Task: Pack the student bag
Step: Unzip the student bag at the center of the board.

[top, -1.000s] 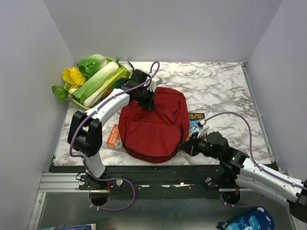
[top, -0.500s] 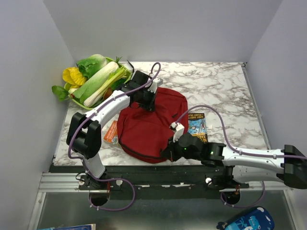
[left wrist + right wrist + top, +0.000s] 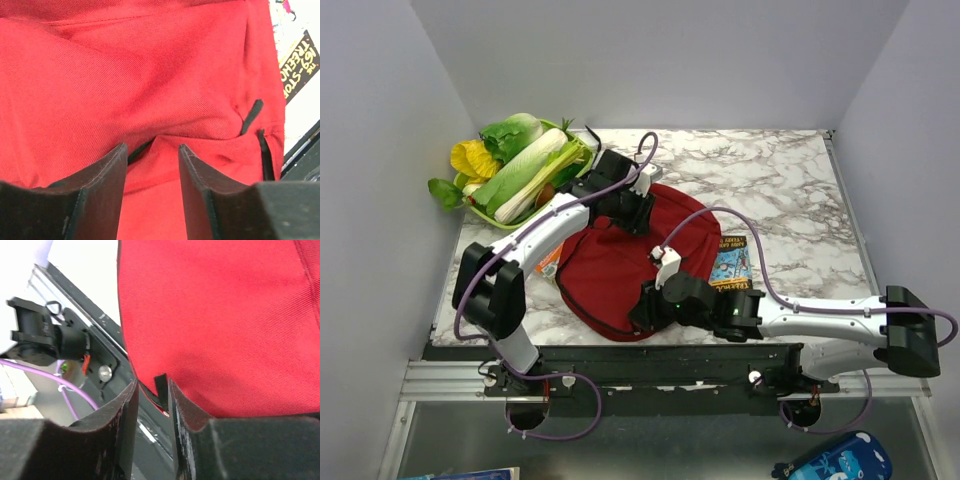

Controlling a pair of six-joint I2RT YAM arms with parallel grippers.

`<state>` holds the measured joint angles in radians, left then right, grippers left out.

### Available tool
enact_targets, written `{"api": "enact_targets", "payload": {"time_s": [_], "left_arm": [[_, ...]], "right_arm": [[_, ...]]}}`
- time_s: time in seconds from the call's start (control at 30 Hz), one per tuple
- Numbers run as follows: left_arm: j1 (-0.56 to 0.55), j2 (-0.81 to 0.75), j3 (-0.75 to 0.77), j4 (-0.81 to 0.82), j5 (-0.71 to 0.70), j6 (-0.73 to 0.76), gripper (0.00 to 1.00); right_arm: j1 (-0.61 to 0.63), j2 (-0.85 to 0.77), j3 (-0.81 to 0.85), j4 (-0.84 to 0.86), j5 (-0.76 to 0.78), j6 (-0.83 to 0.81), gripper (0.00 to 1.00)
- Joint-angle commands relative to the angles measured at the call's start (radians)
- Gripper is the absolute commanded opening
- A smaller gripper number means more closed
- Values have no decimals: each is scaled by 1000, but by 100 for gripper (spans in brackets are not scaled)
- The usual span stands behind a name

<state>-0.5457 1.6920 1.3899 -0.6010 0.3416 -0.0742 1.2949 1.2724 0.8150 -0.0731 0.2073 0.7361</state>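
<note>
The student bag, a big dark-red backpack, lies flat in the middle of the marble table. My left gripper sits over its upper middle. In the left wrist view this gripper is open, its fingers astride red fabric and a black zipper line, gripping nothing. My right gripper is at the bag's near edge. In the right wrist view it stands slightly open around a black zipper tab on the bag, which hangs loose in the gap.
A green basket of vegetables stands at the back left, close to the left arm. A colourful book lies right of the bag, partly under the right arm's cable. The black front rail runs just below the bag's edge.
The right arm has swept left along the bag's near edge, from the book's side to the bag's front. The bag has bunched and shifted left. The left arm has hardly moved.
</note>
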Motion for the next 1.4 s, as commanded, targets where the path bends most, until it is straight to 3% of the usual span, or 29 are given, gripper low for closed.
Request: {"api": "enact_targets", "payload": {"time_s": [0.0,0.13,0.27,0.37,0.5,0.53,0.6,0.8,1.0,1.37], "left_arm": [[1,-136,-40,-37,-19,63,54],[9,-205,-75,-86,-10,154,56],[16,-294,-80,-199,106,333,55],[20,-394,-107,-310,227,548,54],[15,-508,-175,-489,389,796,55],[12,-517,-187,-506,411,838,62],[-13,-517,-219,-523,442,844,68],[-68,-427,-285,-453,473,743,79],[-71,-422,-365,-327,523,630,80],[-91,-351,-416,-253,594,554,81]], "right_arm": [[7,-39,-54,-34,49,28,43],[6,-64,-62,-42,50,16,71],[7,-113,-45,-109,96,31,73],[7,-215,-86,-181,161,109,73],[6,-318,-126,-441,244,369,73],[6,-329,-138,-479,251,414,73],[4,-329,-154,-551,245,507,73],[4,-262,-183,-556,205,611,77],[4,-266,-214,-475,234,648,78],[-3,-228,-223,-373,238,642,76]]}}
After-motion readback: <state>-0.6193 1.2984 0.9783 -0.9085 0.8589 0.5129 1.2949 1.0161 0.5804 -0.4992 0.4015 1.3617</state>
